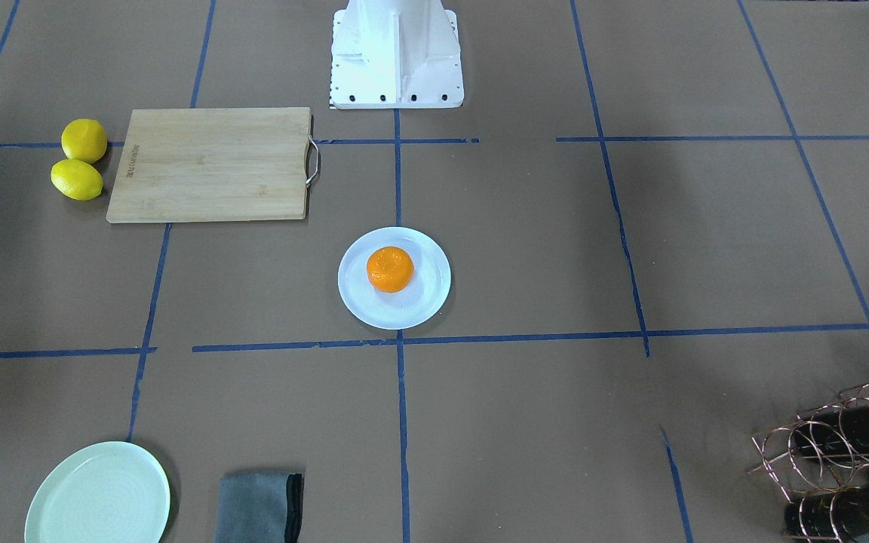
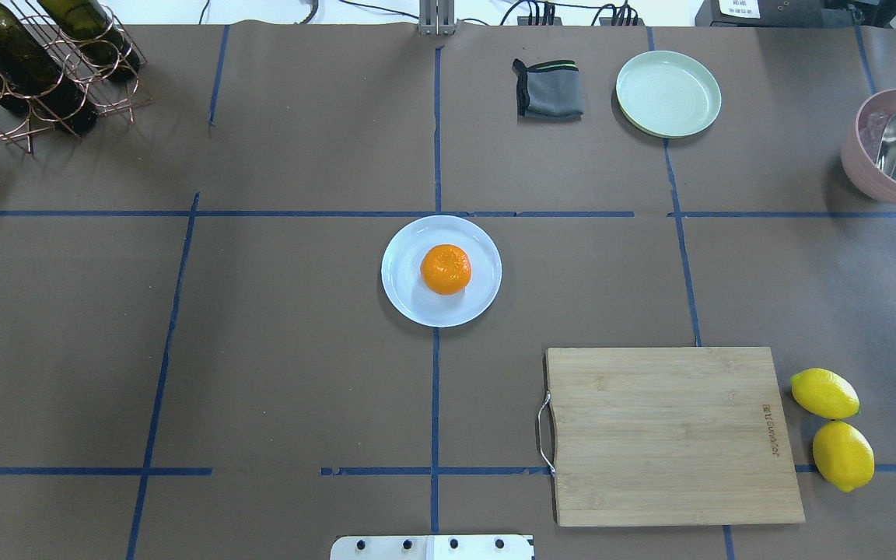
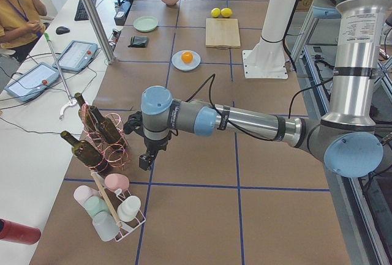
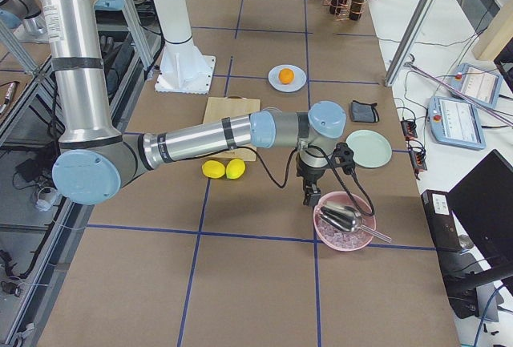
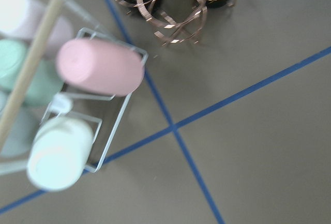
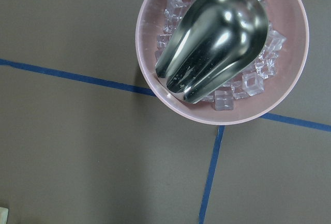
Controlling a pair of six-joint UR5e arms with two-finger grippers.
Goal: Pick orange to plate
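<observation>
A: Middle of the table, and there it is: the orange (image 2: 446, 269) sits on the white plate (image 2: 409, 303), close to its centre, with rim showing all round it.

B: Both arms are well apart from it. The left tool (image 3: 146, 161) hangs at the table's left end, just beside the wire bottle rack (image 3: 101, 136) and near the cup rack (image 3: 113, 207). Open or closed? It's open. Only the side view shows it, and its wrist camera gives us cups and blue tape, no fingers.

A: Same for the right tool (image 4: 308, 195), out at the right end by the pink bowl (image 6: 155, 87) of ice with the metal scoop (image 6: 212, 43) in it. It's open too.

B: So the placing looks done, by my read. What counts as good work now?

A: Leaving it alone! A round fruit on a shallow plate could roll if the table is jolted. Any arm move should be slow and high, away from the middle. The right arm has the scoop handle to mind, the left has those bottles.

B: And the lemons (image 2: 833, 420)?

A: Near the robot's right corner, beside the cutting board (image 2: 666, 435). They're not part of this. Nor is the mint-green plate (image 2: 668, 94) by the far edge.
</observation>
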